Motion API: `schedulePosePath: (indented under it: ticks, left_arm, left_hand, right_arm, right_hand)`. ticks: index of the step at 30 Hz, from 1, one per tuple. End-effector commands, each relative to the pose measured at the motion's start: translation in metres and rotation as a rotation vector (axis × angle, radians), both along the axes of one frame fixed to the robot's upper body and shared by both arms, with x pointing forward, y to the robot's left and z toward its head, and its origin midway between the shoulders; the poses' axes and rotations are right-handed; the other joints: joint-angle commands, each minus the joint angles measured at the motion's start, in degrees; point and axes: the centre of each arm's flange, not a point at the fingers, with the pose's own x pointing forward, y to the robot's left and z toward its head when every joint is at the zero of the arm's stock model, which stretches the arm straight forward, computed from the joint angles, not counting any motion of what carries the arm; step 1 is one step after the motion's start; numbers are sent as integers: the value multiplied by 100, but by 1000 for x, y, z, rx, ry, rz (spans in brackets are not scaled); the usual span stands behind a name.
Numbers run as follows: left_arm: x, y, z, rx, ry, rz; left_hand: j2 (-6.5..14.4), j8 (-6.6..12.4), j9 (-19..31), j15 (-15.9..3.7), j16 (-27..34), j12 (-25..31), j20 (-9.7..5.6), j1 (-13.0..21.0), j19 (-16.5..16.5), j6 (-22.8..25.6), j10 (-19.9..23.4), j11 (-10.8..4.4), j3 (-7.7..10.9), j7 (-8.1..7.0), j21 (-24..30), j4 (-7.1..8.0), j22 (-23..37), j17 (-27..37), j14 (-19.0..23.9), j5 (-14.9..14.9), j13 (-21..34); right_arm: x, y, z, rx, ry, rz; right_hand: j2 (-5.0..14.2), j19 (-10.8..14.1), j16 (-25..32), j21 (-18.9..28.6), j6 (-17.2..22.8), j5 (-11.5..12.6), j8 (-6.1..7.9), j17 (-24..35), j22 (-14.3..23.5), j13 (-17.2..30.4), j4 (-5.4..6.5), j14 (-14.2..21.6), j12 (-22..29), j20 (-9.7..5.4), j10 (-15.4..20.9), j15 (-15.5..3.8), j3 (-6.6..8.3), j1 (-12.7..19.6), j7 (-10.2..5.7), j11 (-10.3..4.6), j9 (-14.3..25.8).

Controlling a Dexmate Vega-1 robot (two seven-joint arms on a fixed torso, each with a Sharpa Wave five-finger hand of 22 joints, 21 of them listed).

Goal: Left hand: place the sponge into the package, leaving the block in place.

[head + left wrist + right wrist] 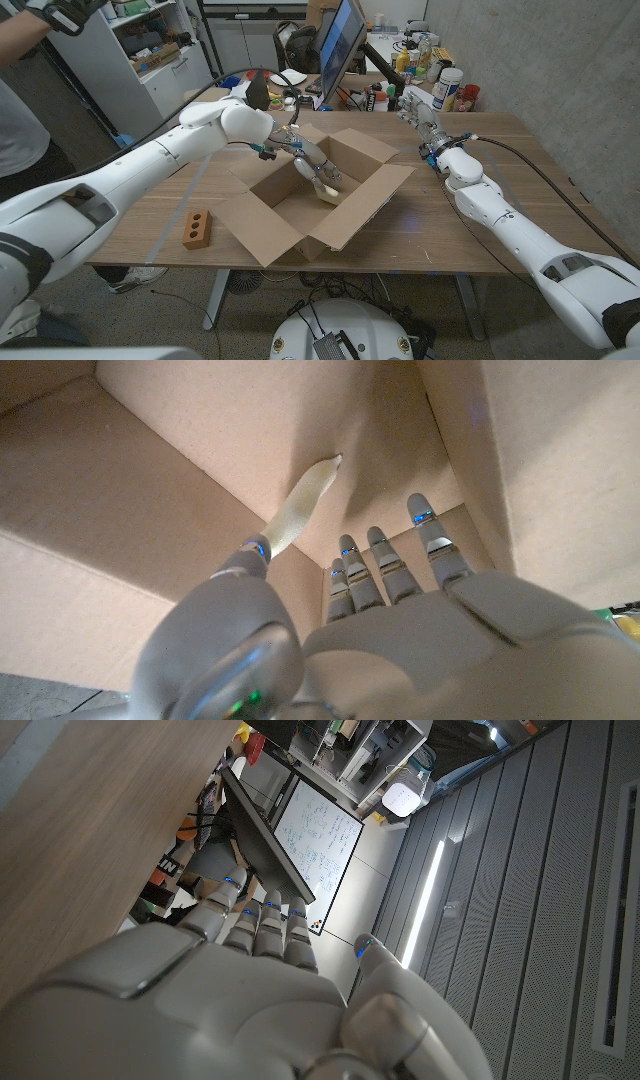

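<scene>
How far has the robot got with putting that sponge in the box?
Nearly there. The left hand has carried the sponge down inside the open cardboard box; the left wrist view shows it loose by the thumb against the box's inner walls. What remains is pulling the open hand out. The block sits untouched on the table, and the right hand waits aside.

The open package (300, 205) sits on the middle of the table (480, 215), its flaps spread outward. The block (198, 229) lies on the table to the robot's left of the package, near the front edge and apart from the flaps. The left hand (310, 160) reaches down into the package from its far left side, with the sponge (328, 192) inside, at the fingers (385, 565). The right hand (420, 115) is over the table's far right part, well apart from the package.
</scene>
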Motion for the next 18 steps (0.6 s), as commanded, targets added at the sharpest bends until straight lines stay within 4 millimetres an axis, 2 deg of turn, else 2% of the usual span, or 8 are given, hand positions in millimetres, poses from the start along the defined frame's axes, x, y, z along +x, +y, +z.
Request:
schedulePosePath:
  ticks: [1,18]
  left_arm:
    - [-7,7,16,-48,-42,-8]
    - [-14,11,29,-103,-107,-38]
  left_hand:
    - [-54,66,15,3,29,44,25,-88,-40,78,-17,29,-68,4,-34,7,15,17,-21,9,18]
    - [-91,59,12,13,20,35,14,-143,-117,75,-136,51,-130,5,-126,1,17,9,-167,22,17]
  right_arm:
    - [1,5,4,-18,-2,0]
    - [1,5,4,-8,-5,2]
  right_hand:
    - [-32,29,5,-21,56,21,9,-2,21,31,-4,35,-24,40,26,45,-2,-27,22,-2,27]
    - [-31,28,4,-21,56,22,7,-2,21,31,-6,33,-26,36,23,49,-6,-30,14,0,27]
